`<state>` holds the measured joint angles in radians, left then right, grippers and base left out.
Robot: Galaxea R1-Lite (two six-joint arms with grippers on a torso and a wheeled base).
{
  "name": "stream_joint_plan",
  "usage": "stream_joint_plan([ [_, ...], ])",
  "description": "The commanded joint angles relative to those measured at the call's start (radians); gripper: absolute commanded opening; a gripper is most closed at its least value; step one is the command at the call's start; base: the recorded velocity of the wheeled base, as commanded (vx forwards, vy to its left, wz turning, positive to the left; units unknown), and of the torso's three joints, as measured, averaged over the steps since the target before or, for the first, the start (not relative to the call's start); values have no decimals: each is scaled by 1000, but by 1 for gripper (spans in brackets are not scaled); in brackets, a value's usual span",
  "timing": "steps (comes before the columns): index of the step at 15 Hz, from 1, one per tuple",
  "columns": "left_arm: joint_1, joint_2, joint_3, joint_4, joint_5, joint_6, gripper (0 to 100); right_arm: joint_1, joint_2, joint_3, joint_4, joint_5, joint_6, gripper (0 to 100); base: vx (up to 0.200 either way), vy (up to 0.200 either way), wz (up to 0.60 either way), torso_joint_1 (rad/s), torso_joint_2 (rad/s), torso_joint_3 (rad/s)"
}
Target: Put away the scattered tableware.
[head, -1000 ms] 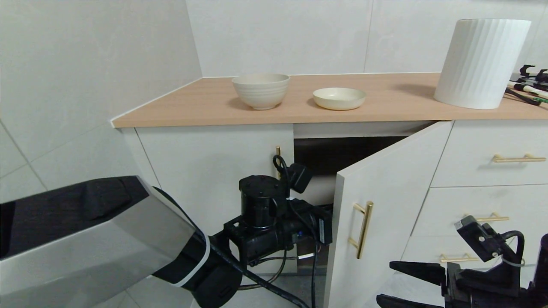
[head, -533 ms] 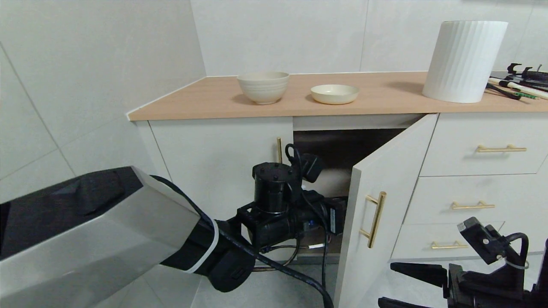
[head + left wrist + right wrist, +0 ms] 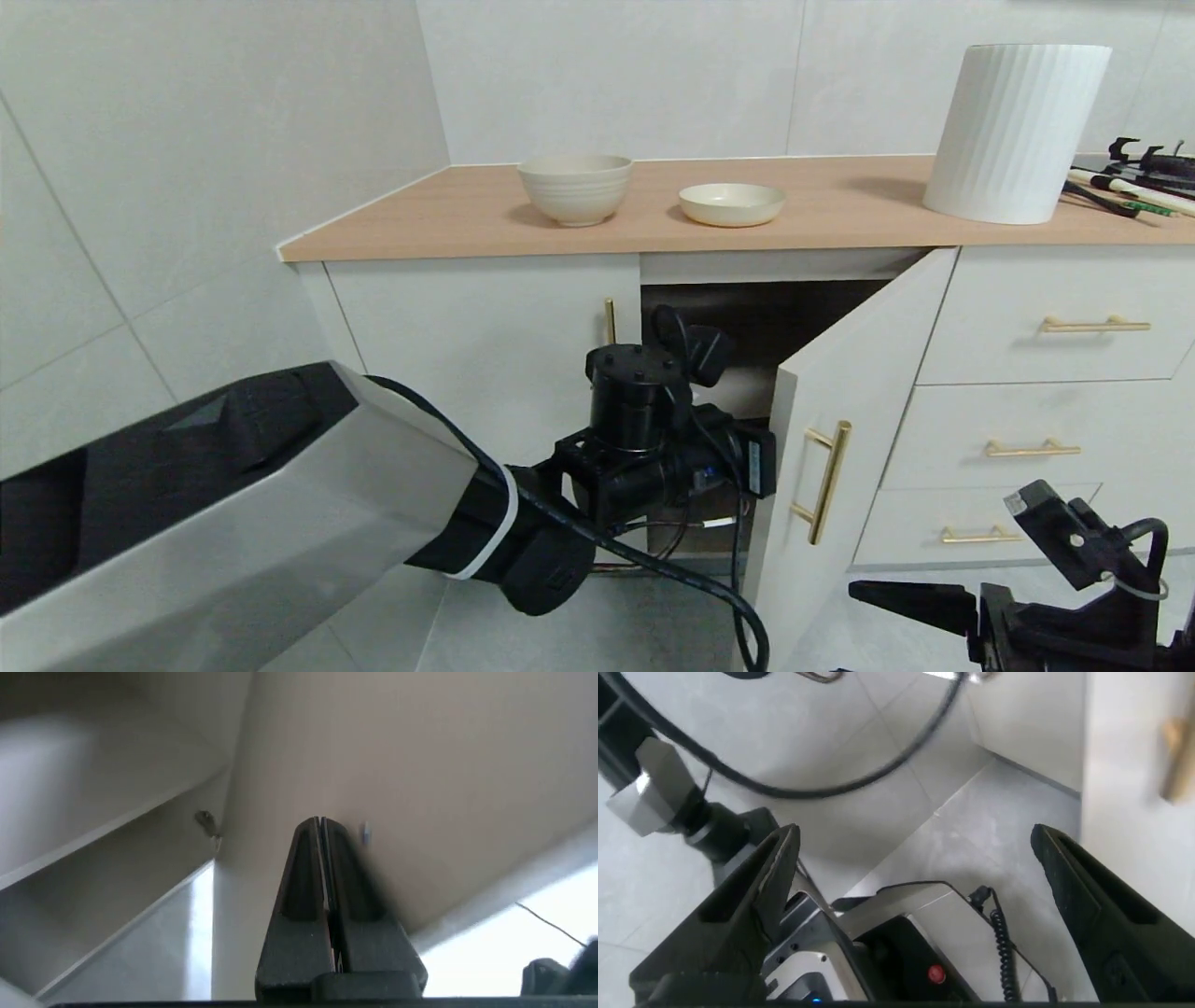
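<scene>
The left arm stretches low across to the open cabinet, its wrist in the gap just left of the door. Its claw is pressed together, tip close to a pale panel. The right claw hangs low at the near right, spread wide above the floor. The bowl and dish sit apart on the counter, left of a white ribbed cylinder. The door stands ajar. Since half a second ago, the left wrist has slid right, nearer the door.
</scene>
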<state>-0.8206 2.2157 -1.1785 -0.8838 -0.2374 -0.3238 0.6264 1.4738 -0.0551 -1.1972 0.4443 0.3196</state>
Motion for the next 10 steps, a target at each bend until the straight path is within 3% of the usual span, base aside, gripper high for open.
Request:
stream_joint_plan([
  [1, -112, -1, -59, 36, 7, 8, 0, 38, -133, 9, -1, 17, 1, 100, 0, 0, 0, 0, 0, 0],
  [3, -233, -93, -4, 39, 7, 15, 0, 81, -273, -14, 51, 40, 3, 100, 0, 0, 0, 0, 0, 0],
  [4, -232, -126, 28, 40, 9, 12, 0, 82, -303, -35, 110, 40, 3, 100, 0, 0, 0, 0, 0, 0],
  [5, -210, -140, 50, 39, 12, 8, 0, 82, -323, -51, 159, 39, 3, 100, 0, 0, 0, 0, 0, 0],
  [10, 31, -260, 277, -30, 122, 14, 0, 72, -241, -180, 349, -6, -1, 100, 0, 0, 0, 0, 0, 0],
])
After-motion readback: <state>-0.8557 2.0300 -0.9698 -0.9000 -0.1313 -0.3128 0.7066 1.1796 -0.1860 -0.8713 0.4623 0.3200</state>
